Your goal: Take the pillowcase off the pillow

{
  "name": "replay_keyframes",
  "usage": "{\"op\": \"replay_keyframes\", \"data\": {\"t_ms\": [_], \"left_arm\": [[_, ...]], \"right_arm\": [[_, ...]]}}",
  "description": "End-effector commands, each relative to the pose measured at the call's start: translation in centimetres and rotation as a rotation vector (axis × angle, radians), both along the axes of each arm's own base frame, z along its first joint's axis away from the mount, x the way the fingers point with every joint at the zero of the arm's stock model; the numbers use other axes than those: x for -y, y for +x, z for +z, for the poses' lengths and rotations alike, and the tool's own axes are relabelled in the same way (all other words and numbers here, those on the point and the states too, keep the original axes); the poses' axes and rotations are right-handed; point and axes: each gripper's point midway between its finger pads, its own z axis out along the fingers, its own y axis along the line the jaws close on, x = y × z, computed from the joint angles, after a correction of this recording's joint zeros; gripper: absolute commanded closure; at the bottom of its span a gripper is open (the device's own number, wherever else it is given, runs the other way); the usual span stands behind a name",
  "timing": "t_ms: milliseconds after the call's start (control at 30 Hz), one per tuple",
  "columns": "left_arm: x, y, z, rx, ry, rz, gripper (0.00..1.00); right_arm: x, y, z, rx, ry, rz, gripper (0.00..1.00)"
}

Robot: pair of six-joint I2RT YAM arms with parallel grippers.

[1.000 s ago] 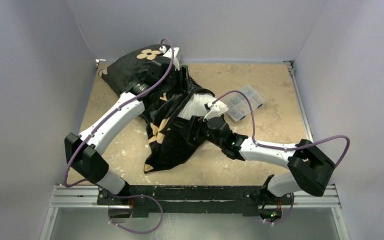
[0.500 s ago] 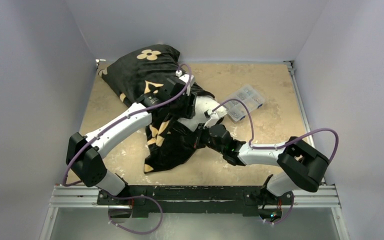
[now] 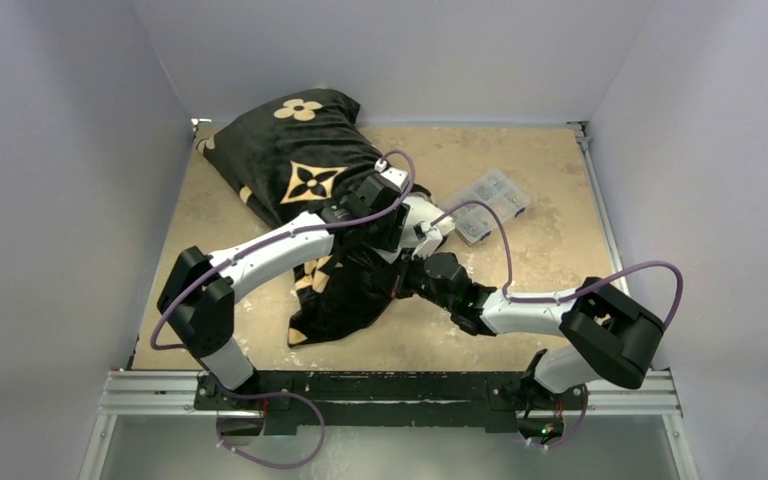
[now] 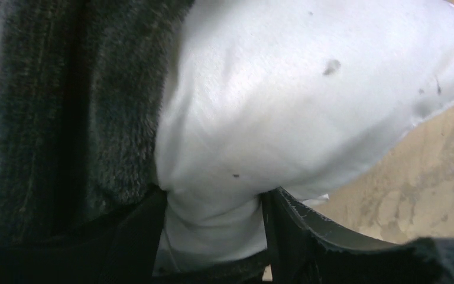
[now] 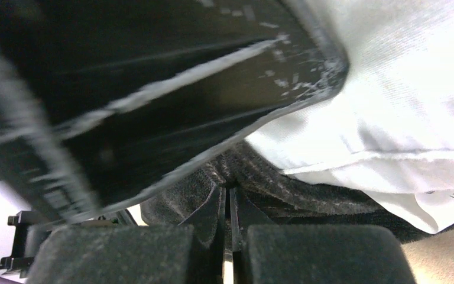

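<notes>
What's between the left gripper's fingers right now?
A bunched fold of the white pillow, pinched in the left gripper. Shows in the left wrist view.

The one legible print is in the right wrist view, on a white label (image 5: pixel 443 207) hanging from the seam of the pillow (image 5: pixel 402 89). It lies to the right of the right claw (image 5: pixel 232 236), about level with its fingertips, at the edge of the picture. Small dark digits there read "2021". The characters just before them are too small and cropped to make out.
</notes>
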Motion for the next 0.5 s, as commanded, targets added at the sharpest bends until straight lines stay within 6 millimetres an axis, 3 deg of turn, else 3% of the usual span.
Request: {"op": "replay_keyframes", "data": {"t_ms": [0,100,167,300,467], "left_arm": [[-1.6,2.3,-2.3,0.051,0.091,0.132,0.44],[-1.5,4.1,-1.6,0.108,0.09,0.189,0.71],[-1.1,5.6,-0.5,0.145,0.068,0.217,0.97],[-0.5,9.2,4.0,0.236,-0.027,0.273,1.0],[-1.8,14.2,10.8,0.313,-0.208,0.345,1.0]], "right_arm": [[-0.5,-1.1,1.4,0.02,0.058,0.049,1.0],[-0.4,-1.5,2.0,0.037,0.078,0.065,1.0],[-0.3,-1.6,2.3,0.05,0.086,0.066,1.0],[-0.3,-2.5,1.7,0.039,0.084,0.108,1.0],[0.2,-3.2,0.5,0.008,0.069,0.116,1.0]]}}
